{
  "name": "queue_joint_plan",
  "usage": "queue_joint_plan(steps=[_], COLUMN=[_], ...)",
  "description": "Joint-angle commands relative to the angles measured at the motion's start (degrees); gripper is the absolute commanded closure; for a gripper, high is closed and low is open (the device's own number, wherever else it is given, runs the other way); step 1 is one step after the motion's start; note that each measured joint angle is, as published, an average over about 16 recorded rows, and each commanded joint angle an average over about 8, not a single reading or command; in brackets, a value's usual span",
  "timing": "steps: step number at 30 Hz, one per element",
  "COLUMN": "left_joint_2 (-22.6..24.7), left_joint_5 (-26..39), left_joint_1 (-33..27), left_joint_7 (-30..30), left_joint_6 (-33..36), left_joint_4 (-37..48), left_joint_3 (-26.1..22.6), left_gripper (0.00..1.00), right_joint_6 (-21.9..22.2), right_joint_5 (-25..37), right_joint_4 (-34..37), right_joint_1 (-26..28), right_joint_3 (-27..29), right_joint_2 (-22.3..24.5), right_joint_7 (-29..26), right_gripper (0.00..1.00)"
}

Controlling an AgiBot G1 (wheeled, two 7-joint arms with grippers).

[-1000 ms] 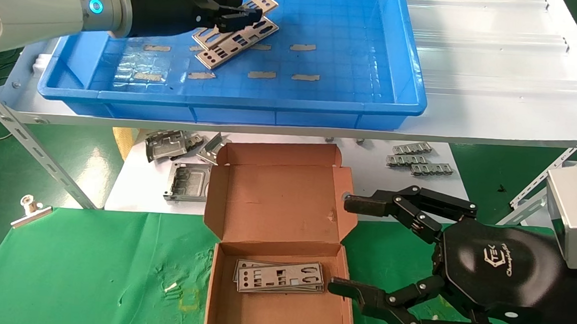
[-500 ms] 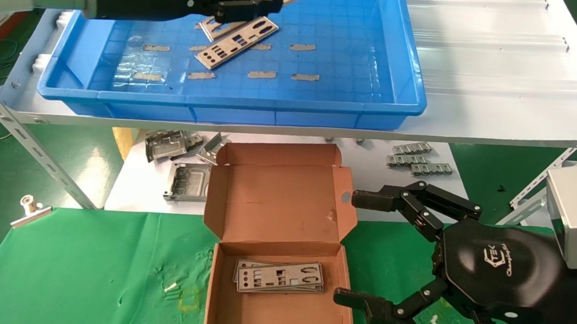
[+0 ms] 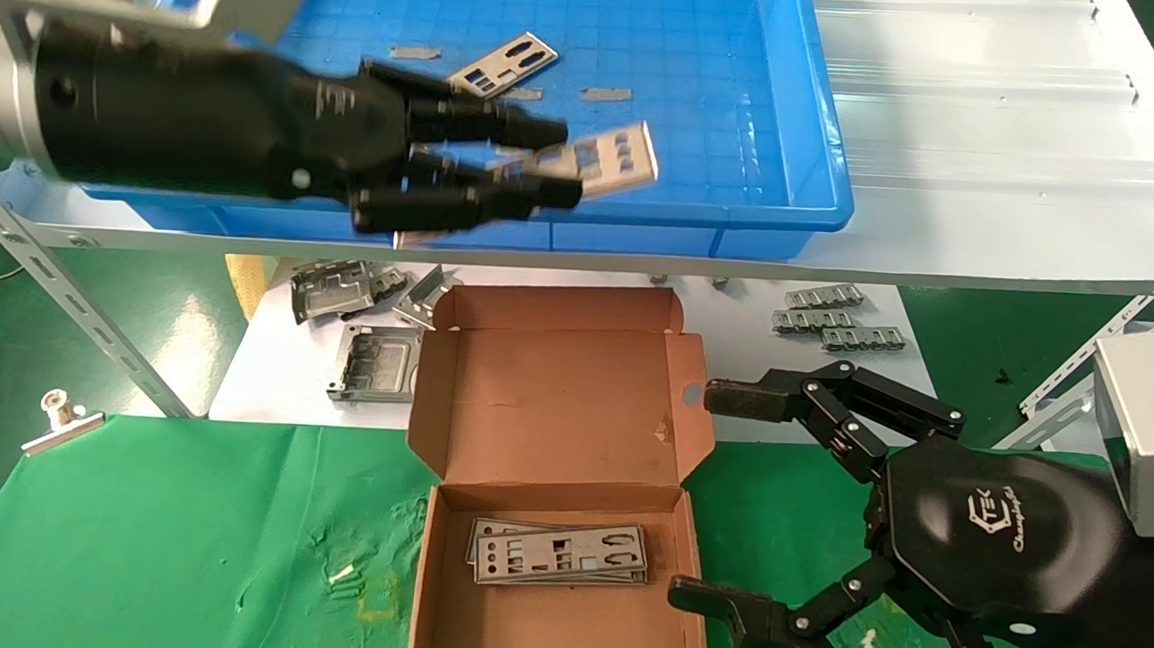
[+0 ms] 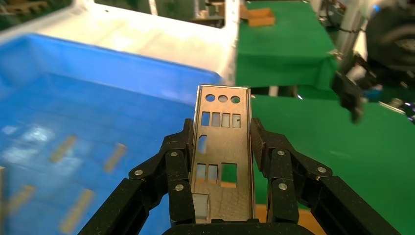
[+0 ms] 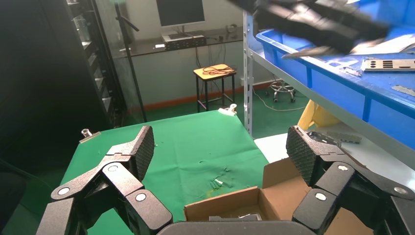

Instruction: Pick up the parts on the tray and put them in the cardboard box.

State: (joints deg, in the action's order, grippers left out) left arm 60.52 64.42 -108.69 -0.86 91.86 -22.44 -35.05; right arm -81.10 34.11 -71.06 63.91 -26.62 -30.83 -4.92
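Left gripper clamping a plate over the tray rim; right gripper spread beside the box.

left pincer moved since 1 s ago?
Yes. The left pincer, shut on a part, has come from the tray's far inner area toward its near rim, nearer the cardboard box.

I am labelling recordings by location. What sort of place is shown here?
Probably a workshop or robot test lab set up as a packing station. A metal-frame shelf carries a blue tray of punched metal plates, loose metal brackets lie below it, and a cardboard box stands on green cloth.
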Motion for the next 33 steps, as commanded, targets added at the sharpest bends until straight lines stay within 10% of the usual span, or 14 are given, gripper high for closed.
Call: queue_joint_plan(steps=[1, 10, 27, 33], left_joint_2=[-1.7, -8.1, 2.0, 4.4], left_joint_5=[-2.3, -7.5, 0.5, 0.9], left_joint_1=[2.7, 14.6, 28.5, 28.3], left_joint_7=[-1.3, 0.0, 22.9, 26.1], left_joint_6=[0.3, -3.0, -16.0, -15.7], left_joint_4=[-4.9, -20.3, -11.0, -6.3], left_joint_3=[-1.1, -7.3, -11.1, -11.4], left_gripper=[1.00, 1.00, 1.00, 0.36], right_joint_6=[0.0, 0.0, 0.0, 0.0], right_joint_5=[0.0, 0.0, 0.0, 0.0], right_joint_4=[0.0, 0.0, 0.0, 0.0], right_joint_1=[0.0, 0.0, 0.0, 0.0], right_joint_3=[0.0, 0.0, 0.0, 0.0], right_joint_2=[0.0, 0.0, 0.0, 0.0], right_joint_7=[0.0, 0.0, 0.0, 0.0], right_gripper=[0.00, 0.00, 0.00, 0.00])
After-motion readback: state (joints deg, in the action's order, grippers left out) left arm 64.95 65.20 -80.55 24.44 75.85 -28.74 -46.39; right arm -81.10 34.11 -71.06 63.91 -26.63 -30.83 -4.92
